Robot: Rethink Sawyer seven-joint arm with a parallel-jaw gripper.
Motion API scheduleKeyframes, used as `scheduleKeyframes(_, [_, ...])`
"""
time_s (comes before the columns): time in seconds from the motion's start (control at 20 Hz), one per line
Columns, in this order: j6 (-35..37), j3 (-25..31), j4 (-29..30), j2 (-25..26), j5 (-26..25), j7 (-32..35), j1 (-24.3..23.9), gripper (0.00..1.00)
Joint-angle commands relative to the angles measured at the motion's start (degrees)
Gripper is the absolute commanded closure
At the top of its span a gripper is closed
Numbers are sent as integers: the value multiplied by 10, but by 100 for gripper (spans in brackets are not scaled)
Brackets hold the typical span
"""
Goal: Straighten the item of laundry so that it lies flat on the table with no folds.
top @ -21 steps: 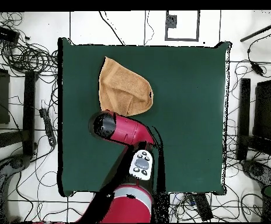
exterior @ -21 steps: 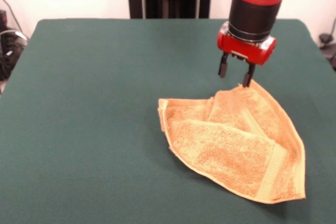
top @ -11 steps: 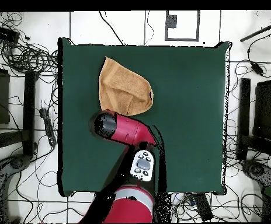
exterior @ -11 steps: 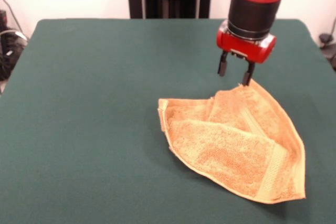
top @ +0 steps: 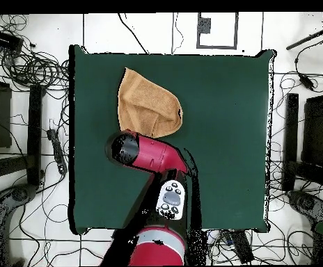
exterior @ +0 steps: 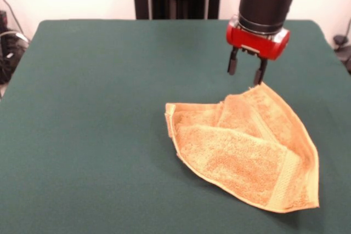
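Towel (exterior: 247, 146), orange-tan terry, folded: one, lower right of the front view. Table (exterior: 98, 108), dark green cloth-covered: one. Robot arm (top: 150, 154), red and black: one, bearing one gripper (exterior: 245, 75), upper right of the front view, with two fingers (exterior: 232, 66).

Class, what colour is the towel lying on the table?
Orange-tan; the towel shows best in the front view, against the dark green table.

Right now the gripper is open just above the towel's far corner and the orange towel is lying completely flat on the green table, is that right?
Not quite. The gripper is open above the far corner, but the orange towel is not flat: the front view shows it folded over itself, with layers overlapping on the green table.
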Motion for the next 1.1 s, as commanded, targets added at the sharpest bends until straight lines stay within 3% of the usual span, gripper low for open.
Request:
scheduleKeyframes(0.05, [62, 42, -4, 15, -16, 49, -15, 0])
scheduleKeyframes(0.75, [18, 98, -57, 28, -60, -36, -92, 0])
scheduleKeyframes(1.1, [5, 123, -85, 43, -99, -36, -121, 0])
